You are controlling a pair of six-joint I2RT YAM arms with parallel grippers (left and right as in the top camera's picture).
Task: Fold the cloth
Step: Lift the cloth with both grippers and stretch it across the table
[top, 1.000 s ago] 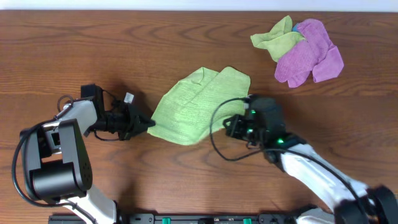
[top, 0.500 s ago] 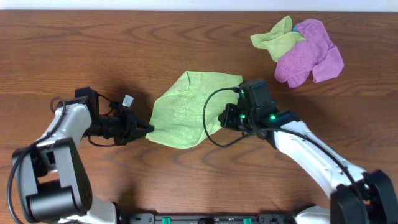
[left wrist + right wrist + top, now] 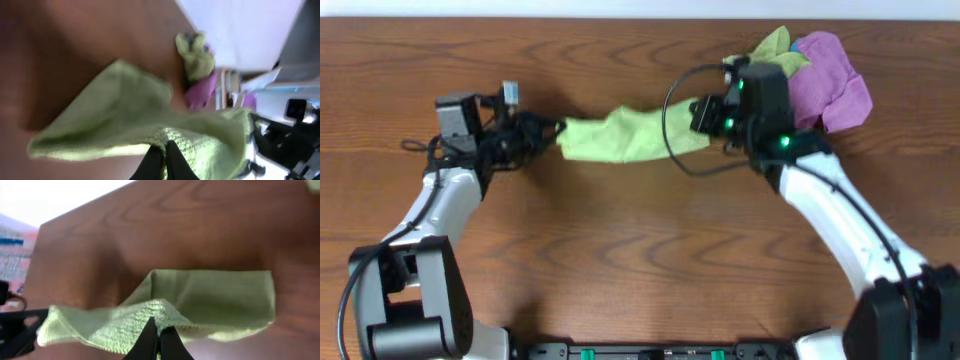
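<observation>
A light green cloth (image 3: pixel 625 138) hangs stretched between my two grippers above the wooden table, toward its far side. My left gripper (image 3: pixel 555 128) is shut on the cloth's left corner; the left wrist view shows the cloth (image 3: pixel 150 120) pinched between the black fingers (image 3: pixel 164 152). My right gripper (image 3: pixel 705 118) is shut on the cloth's right corner; the right wrist view shows the cloth (image 3: pixel 210 295) sagging below the fingers (image 3: pixel 159 335), with a folded layer under it.
A pile of cloths lies at the far right of the table: a purple one (image 3: pixel 825 85) and a yellow-green one (image 3: pixel 765 58), just behind my right gripper. The table's far edge (image 3: pixel 620 18) is close behind the cloth.
Both grippers have lifted the green cloth off the table and carried it toward the far edge. The cloth went from a flat spread shape to a narrow hanging band.
</observation>
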